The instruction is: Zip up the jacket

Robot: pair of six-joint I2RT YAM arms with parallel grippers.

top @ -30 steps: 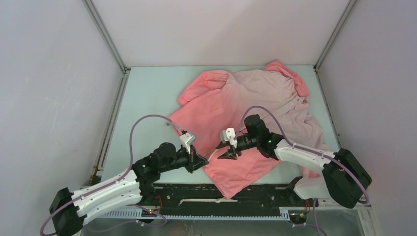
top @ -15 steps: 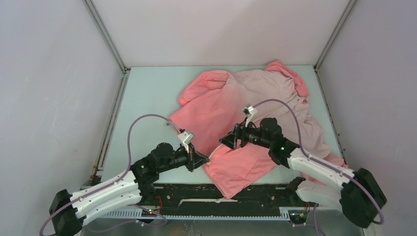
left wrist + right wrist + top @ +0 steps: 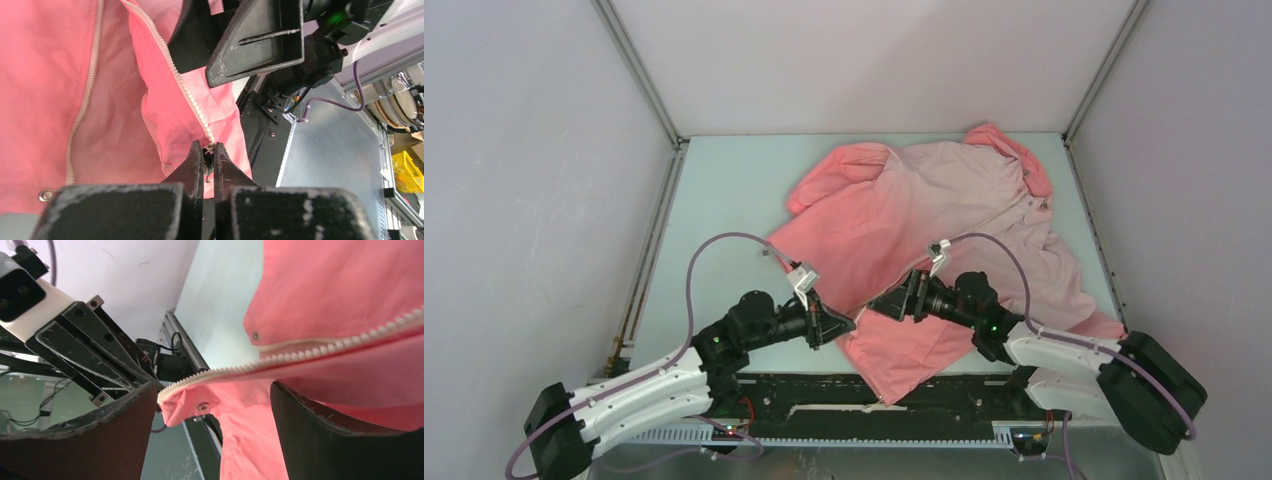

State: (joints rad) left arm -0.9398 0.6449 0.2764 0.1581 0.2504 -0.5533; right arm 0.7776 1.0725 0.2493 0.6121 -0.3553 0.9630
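The jacket lies spread on the table, coral pink near me and pale pink farther back. Its light zipper runs down to the hem. My left gripper is at the jacket's near hem; in the left wrist view it is shut on the small metal zipper pull at the end of the teeth. My right gripper faces it, a little to the right, and is open. In the right wrist view its fingers stand wide on either side of the lifted zipper edge without touching it.
A black rail runs along the table's near edge, just under the hem. Grey enclosure walls and metal frame posts close in the table on three sides. A metal snap sits on the jacket's other front edge.
My right gripper turned, rose over the jacket, then came down toward the near edge and now faces the left gripper. The left gripper has barely moved.
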